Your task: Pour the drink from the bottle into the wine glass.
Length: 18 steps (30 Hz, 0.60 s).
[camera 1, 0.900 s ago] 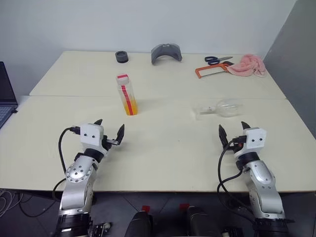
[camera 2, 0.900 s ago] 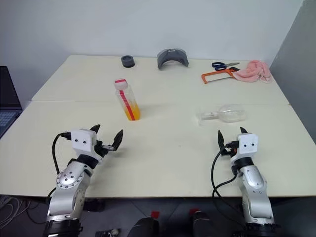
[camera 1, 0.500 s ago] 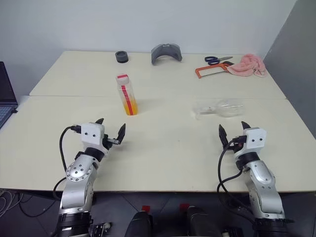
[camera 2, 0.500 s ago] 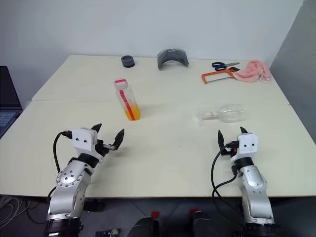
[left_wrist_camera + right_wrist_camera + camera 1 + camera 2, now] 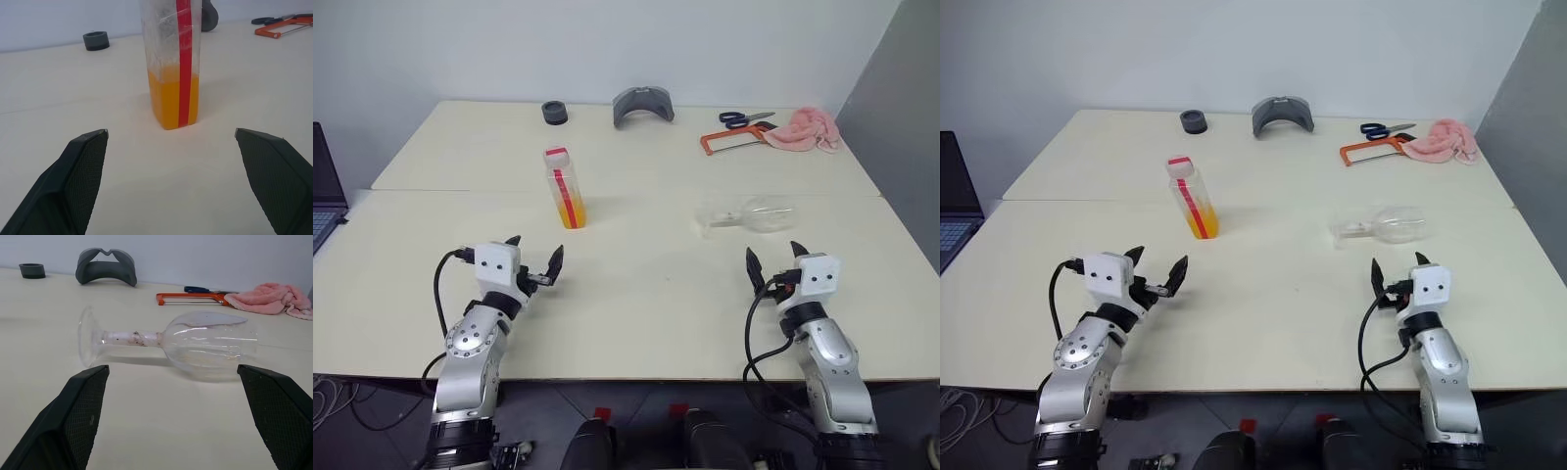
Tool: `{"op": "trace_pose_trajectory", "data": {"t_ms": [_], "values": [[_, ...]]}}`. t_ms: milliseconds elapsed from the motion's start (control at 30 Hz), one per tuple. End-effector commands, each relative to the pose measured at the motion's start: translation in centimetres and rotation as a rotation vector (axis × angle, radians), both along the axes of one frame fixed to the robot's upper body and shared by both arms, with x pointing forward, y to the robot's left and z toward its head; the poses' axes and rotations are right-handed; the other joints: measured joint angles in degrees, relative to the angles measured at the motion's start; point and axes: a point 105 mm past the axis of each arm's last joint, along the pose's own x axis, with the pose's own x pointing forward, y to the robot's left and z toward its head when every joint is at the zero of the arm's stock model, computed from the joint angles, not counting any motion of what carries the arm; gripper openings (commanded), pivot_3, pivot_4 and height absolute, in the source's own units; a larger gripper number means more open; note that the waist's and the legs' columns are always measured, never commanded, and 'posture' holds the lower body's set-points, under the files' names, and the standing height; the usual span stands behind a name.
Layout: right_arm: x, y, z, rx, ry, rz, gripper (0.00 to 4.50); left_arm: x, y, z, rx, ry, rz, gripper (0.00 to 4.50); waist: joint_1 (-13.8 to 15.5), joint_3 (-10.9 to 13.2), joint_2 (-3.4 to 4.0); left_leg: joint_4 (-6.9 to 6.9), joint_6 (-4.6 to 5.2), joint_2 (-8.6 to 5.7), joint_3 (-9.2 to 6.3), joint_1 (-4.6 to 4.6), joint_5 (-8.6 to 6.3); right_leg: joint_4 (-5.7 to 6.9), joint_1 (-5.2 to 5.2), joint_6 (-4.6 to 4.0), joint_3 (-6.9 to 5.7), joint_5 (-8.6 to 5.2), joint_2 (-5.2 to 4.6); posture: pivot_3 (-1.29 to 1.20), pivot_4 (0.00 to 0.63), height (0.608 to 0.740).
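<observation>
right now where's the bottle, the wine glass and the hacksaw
bottle (image 5: 566, 186), left eye view, on the labelled body
wine glass (image 5: 210, 342), right wrist view, on the bowl, lying on its side
hacksaw (image 5: 732, 141), left eye view, on the orange frame

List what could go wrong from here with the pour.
1. The wine glass lies on its side on the table; it must be stood upright first, and its round bowl could roll away when the open right pincer closes on it.
2. The bottle still wears its cap; if tipped like this, no drink would come out.
3. The bottle is tall and narrow, so the open left pincer could knock it over on approach.
</observation>
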Motion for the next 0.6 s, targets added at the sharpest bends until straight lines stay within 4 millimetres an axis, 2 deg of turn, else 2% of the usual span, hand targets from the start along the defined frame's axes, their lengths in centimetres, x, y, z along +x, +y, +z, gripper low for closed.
{"op": "trace_pose_trajectory", "data": {"t_ms": [33, 233, 333, 600], "values": [[0.1, 1.4, 2.4, 0.015, -0.075, 0.11, 4.5, 0.0, -0.9, 2.2, -0.021, -0.088, -0.043, 4.46, 0.0, 0.0, 0.0, 0.0, 0.0, 0.0, 0.0, 0.0, 0.0, 0.0, 0.0, 0.0, 0.0, 0.0, 0.0, 0.0, 0.15, 0.74], [0.2, 3.7, 4.8, 0.044, -0.07, 0.322, 4.5, 1.7, -1.8, 3.0, -0.004, -0.094, 0.005, 4.46, 0.0, 0.0, -0.02, 0.03, 0.0, -0.02, -0.04, -0.03, 0.0, 0.0, 0.02, 0.0, -0.03, 0.0, 0.0, 0.0, 0.15, 0.74], [0.0, 4.6, 5.9, 0.027, -0.059, 0.403, 4.5, 2.7, -2.4, 4.1, -0.013, -0.124, 0.025, 4.46, 0.1, 0.0, -0.02, 0.05, 0.0, -0.06, -0.05, -0.03, 0.0, -0.01, 0.04, 0.02, -0.02, 0.01, -0.01, 0.0, 0.15, 0.74], [-2.2, 7.0, 6.5, -0.092, 0.012, 0.63, 4.5, 4.9, -3.0, 5.1, -0.01, -0.136, 0.117, 4.46, 0.1, 0.0, -0.03, 0.03, 0.0, -0.08, -0.15, -0.09, 0.0, -0.11, 0.04, 0.02, -0.13, 0.01, -0.01, 0.0, 0.15, 0.74]]}}
